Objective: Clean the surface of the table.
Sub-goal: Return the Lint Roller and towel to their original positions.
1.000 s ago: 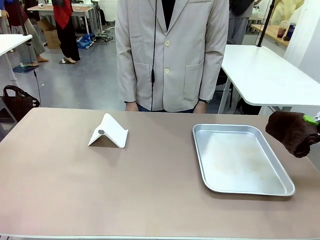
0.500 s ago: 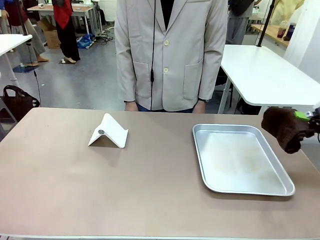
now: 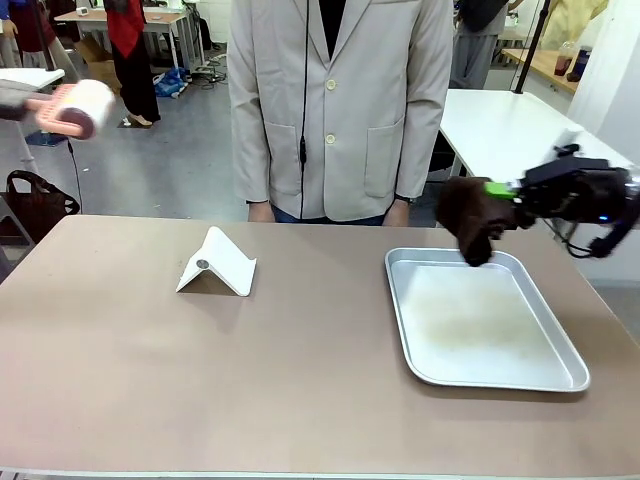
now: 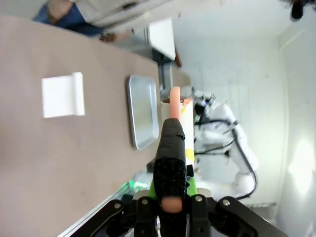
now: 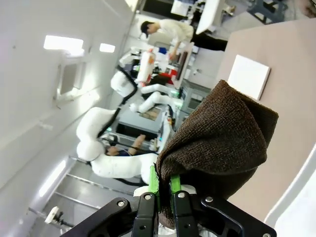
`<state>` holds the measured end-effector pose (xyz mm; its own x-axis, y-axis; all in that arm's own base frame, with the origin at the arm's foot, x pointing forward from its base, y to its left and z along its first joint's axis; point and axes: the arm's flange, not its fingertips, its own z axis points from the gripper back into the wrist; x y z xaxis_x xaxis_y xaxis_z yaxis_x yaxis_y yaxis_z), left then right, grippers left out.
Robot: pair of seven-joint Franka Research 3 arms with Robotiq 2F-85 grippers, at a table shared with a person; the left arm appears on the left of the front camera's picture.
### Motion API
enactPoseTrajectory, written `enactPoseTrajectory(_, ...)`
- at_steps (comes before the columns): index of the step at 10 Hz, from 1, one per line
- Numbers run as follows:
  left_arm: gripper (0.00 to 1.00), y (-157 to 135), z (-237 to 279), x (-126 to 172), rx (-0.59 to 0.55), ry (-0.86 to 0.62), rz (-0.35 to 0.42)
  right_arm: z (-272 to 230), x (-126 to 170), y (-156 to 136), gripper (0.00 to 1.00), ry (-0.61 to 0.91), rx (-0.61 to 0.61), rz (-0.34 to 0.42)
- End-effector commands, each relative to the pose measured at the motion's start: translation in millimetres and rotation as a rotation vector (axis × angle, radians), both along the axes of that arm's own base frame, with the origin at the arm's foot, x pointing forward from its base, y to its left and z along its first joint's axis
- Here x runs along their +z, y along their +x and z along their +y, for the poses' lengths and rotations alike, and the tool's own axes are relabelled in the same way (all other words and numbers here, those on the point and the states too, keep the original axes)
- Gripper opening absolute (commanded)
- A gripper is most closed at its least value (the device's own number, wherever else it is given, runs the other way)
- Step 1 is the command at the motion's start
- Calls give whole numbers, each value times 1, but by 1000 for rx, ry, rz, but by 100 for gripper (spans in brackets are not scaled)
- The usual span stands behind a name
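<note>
Brown table (image 3: 300,380) below both jaws, R pinching cloth (image 3: 470,220), L pinching roller (image 3: 80,108)

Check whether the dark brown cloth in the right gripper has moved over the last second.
Yes. The dark brown cloth, held in the right gripper, has moved leftward, from beyond the silver metal tray's right edge to above its far rim.
</note>
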<state>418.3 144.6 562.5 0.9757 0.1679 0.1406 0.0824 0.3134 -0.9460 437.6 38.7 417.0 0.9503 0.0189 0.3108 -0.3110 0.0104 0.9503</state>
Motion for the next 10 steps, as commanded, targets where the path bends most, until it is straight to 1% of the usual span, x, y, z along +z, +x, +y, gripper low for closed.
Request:
enactPoseTrajectory(1, 22, -9, -45, -9, -154, 125, -25, 48, -1, 17, 10, -87, 2, -4)
enactPoseTrajectory(2, 22, -8, -70, -15, -187, 200, -43, 72, -11, 24, 10, -128, 26, 0)
enactPoseTrajectory(3, 22, -7, -94, -24, -191, 265, -73, 92, -24, 30, 10, -156, 40, 12)
enactPoseTrajectory(4, 22, -5, -115, -33, -159, 337, -134, 109, -37, 34, 10, -186, 51, 6)
enactPoseTrajectory(5, 22, -1, -139, -43, -142, 406, -185, 126, -55, 36, 10, -216, 108, 16)
enactPoseTrajectory(6, 22, 5, -158, -53, -108, 469, -224, 138, -70, 37, 10, -261, 127, 19)
enactPoseTrajectory(7, 22, 13, -181, -62, -105, 507, -225, 146, -89, 42, 10, -305, 127, 33)
enactPoseTrajectory(8, 22, 19, -192, -70, -75, 523, -192, 149, -103, 43, 10, -330, 121, 26)
enactPoseTrajectory(9, 22, 29, -203, -82, -34, 549, -145, 151, -110, 43, 10, -345, 120, 7)
enactPoseTrajectory(10, 22, 33, -207, -88, -45, 540, -99, 151, -113, 44, 10, -343, 120, -8)
